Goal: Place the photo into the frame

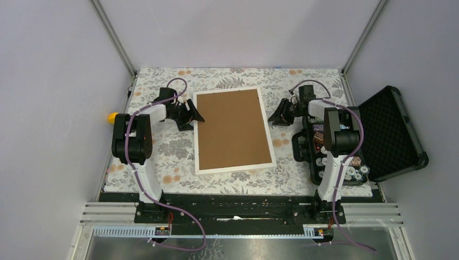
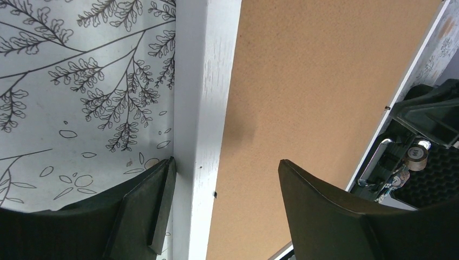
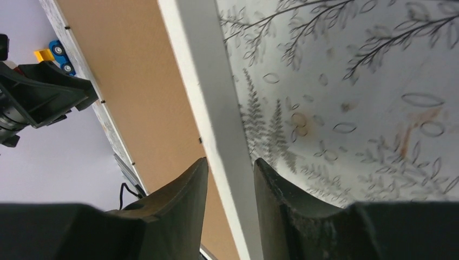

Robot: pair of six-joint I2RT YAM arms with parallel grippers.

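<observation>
On floral tablecloth (image 2: 81,81) mid-table, frame (image 2: 200,97) lies face-down, long axis running away from bases, brown backing board (image 2: 303,81) filling it. Photo not visible. Left gripper (image 2: 224,168) spread wide astride left rail. Right gripper (image 3: 230,162) fingers close by right rail, pinch uncertain.

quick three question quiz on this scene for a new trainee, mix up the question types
1. True or false: the plain brown backing board faces up inside the thin white rectangular picture frame.
2. The open black hard-shell case lies: A) left of the frame, B) right of the frame, C) on the frame.
3. Which long rail of the frame does the left pincer straddle?
Key: 1 true; 2 B; 3 its left rail, jaws open.
</observation>
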